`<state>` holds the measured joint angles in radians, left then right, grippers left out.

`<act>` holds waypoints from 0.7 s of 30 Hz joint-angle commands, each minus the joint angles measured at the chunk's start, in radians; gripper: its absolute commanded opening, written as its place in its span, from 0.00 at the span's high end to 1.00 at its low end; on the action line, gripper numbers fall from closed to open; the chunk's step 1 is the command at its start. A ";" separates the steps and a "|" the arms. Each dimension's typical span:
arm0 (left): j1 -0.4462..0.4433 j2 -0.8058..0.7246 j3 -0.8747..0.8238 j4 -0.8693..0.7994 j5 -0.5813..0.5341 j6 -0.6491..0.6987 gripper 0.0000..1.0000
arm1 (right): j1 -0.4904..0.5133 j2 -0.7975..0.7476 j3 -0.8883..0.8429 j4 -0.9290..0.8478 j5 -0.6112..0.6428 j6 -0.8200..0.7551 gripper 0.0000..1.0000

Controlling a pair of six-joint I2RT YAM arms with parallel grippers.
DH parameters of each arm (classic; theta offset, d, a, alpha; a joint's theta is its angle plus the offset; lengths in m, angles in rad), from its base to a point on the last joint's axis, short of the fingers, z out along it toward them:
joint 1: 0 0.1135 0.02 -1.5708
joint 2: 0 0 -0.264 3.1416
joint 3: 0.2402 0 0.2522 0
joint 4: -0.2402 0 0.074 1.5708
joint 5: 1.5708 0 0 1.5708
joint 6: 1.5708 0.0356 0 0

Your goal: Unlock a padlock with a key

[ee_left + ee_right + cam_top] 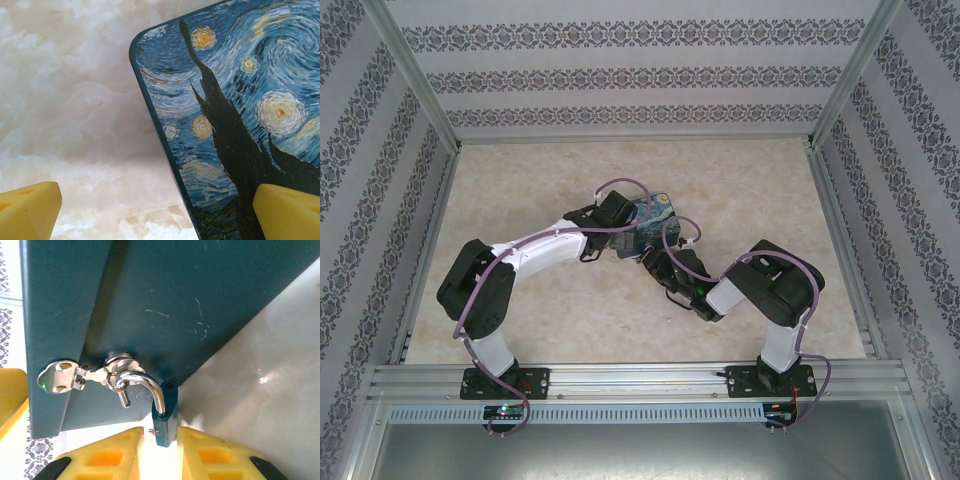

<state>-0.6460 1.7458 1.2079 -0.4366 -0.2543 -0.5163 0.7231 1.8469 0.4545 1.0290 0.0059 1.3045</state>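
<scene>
A dark teal padlock (165, 422) hangs on the latch ring (118, 365) of a teal box (175, 300). Its steel shackle (146, 382) is swung open, the free end out of the body's hole. My right gripper (159, 452) straddles the padlock body. The right finger (220, 460) lies against it and a thin gap shows beside the left one. A flat silver piece (57, 376) lies left of the ring; I cannot tell whether it is the key. My left gripper (157, 215) hangs open over the corner of the box's starry-night lid (235, 100), holding nothing.
The box (655, 215) sits mid-table on a marbled beige surface (540, 170). Both grippers meet at it, the left (615, 215) from above and the right (655, 262) at its near side. Patterned walls and metal rails (620, 375) enclose the workspace.
</scene>
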 commanded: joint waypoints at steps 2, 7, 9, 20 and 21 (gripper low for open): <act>-0.001 -0.005 -0.039 -0.044 0.056 0.006 0.00 | 0.025 0.061 0.028 -0.128 0.021 0.022 0.75; -0.001 -0.009 -0.048 -0.035 0.071 0.009 0.00 | 0.033 0.080 0.052 -0.139 0.035 0.036 0.75; -0.002 -0.014 -0.052 -0.033 0.075 0.010 0.00 | 0.036 0.087 0.059 -0.144 0.040 0.039 0.75; -0.002 -0.035 -0.077 -0.024 0.082 0.007 0.01 | 0.057 0.084 0.030 -0.149 0.108 0.095 0.94; -0.002 -0.037 -0.079 -0.024 0.082 0.005 0.00 | 0.057 0.079 0.025 -0.149 0.112 0.099 0.97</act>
<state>-0.6464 1.7134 1.1641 -0.4114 -0.2028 -0.5167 0.7704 1.8988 0.5110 0.9974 0.0830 1.3823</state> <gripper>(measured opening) 0.996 0.061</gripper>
